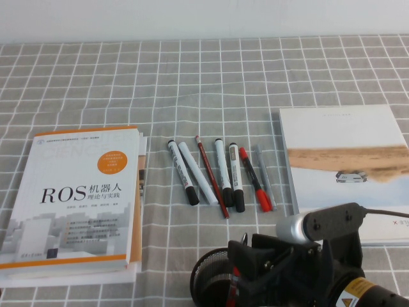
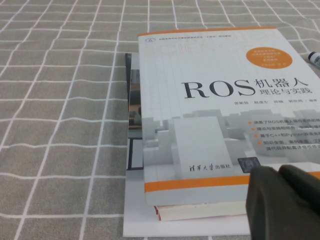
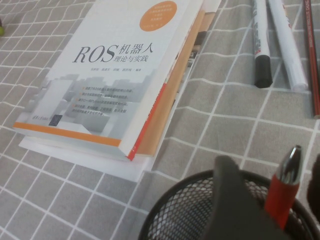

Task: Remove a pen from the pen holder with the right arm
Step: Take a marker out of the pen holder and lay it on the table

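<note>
A black mesh pen holder (image 1: 208, 280) (image 3: 175, 215) stands at the table's near edge. A red pen with a silver tip (image 3: 284, 187) sticks up out of it. My right gripper (image 1: 246, 268) (image 3: 272, 175) hangs over the holder, open, with one finger (image 3: 235, 200) on each side of the pen. The near finger lies close to the pen, and a gap shows on the other side. My left gripper (image 2: 278, 172) is shut and empty, hovering short of the near edge of the ROS book (image 2: 225, 125).
The ROS book (image 1: 77, 198) lies on a stack at the left. A row of markers (image 1: 183, 173), a pencil (image 1: 211, 179) and a red pen (image 1: 254, 179) lie in the middle. A white book (image 1: 345, 160) lies at the right. A grey checked cloth (image 1: 192, 77) covers the table.
</note>
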Robot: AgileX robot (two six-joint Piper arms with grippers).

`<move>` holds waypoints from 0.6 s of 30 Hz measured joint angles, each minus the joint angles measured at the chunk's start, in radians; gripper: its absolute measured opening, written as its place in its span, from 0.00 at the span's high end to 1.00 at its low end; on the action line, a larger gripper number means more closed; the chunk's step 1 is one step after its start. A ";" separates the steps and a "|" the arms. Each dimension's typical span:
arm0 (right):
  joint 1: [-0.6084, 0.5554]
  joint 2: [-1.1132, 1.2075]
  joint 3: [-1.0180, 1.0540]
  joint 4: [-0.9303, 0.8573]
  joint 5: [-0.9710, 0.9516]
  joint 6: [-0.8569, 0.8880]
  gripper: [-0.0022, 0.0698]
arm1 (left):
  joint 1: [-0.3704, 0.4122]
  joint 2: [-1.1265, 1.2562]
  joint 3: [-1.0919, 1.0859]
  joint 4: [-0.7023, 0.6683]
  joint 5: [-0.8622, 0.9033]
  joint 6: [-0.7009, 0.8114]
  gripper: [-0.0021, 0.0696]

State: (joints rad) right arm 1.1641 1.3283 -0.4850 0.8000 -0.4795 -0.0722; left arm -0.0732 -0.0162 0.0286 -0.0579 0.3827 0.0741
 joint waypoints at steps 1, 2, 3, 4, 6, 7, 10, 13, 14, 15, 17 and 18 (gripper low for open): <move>0.000 0.000 0.000 0.000 0.000 0.000 0.60 | 0.000 0.000 0.000 0.000 0.000 0.000 0.98; 0.000 0.000 0.000 0.000 0.000 0.000 0.62 | 0.000 0.000 0.000 0.000 0.000 0.000 0.98; 0.000 0.000 0.000 0.000 0.000 0.000 0.65 | 0.000 0.000 0.000 0.000 0.000 0.000 0.98; 0.000 0.000 0.000 0.000 0.000 0.000 0.68 | 0.000 0.000 0.000 0.000 0.000 0.000 0.98; 0.000 0.000 0.000 0.000 0.000 0.000 0.75 | 0.000 0.000 0.000 0.000 0.000 0.000 0.98; 0.000 0.000 0.000 0.000 0.000 0.000 0.79 | 0.000 0.000 0.000 0.000 0.000 0.000 0.98; 0.000 0.000 0.000 0.000 0.000 0.000 0.90 | 0.000 0.000 0.000 0.000 0.000 0.000 0.98; 0.000 0.000 -0.008 0.000 0.002 0.000 0.96 | 0.000 0.000 0.000 0.000 0.000 0.000 0.98; 0.000 0.000 -0.010 -0.002 0.002 0.000 0.97 | 0.000 0.000 0.000 0.000 0.000 0.000 0.98; 0.000 0.000 -0.015 -0.002 0.005 -0.002 0.97 | 0.000 0.000 0.000 0.000 0.000 0.000 0.98; 0.000 0.000 -0.020 -0.004 0.011 -0.013 0.98 | 0.000 0.000 0.000 0.000 0.000 0.000 0.98; 0.000 0.000 -0.024 -0.004 0.014 -0.017 0.98 | 0.000 0.000 0.000 0.000 0.000 0.000 0.98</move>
State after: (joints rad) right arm 1.1641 1.3283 -0.5094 0.7959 -0.4650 -0.0894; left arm -0.0732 -0.0162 0.0286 -0.0579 0.3827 0.0741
